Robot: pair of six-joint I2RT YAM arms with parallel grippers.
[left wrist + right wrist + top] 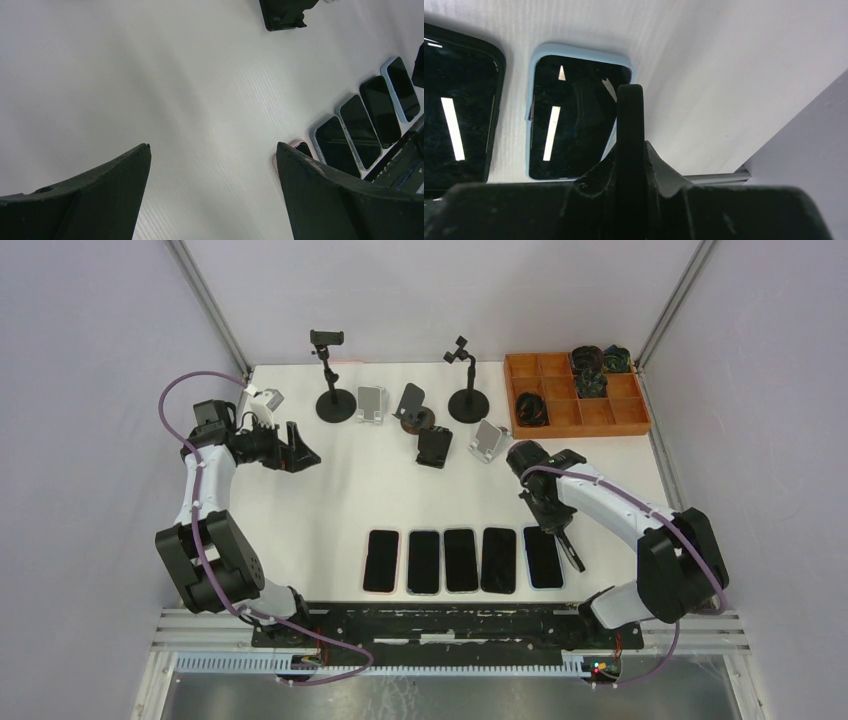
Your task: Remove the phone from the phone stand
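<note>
Top external, five phones (461, 560) flat, two tall stands (336, 408), left gripper (303, 454) released, right gripper (575, 560) clenched

- You're looking at a white worktop (330, 505), matte, with fine ribbed lines showing in the wrist views.
- Plain pale grey panels close it in: back wall (440, 290), left wall (80, 440), right wall (770, 440).
- A metal post rises at each far corner: left post (210, 305), right post (675, 300).
- An aluminium rail (200, 625) runs along the near edge.
- Below the rail you see a grey metal sheet (450, 695).
- Light is even and the shadows are soft.
</note>
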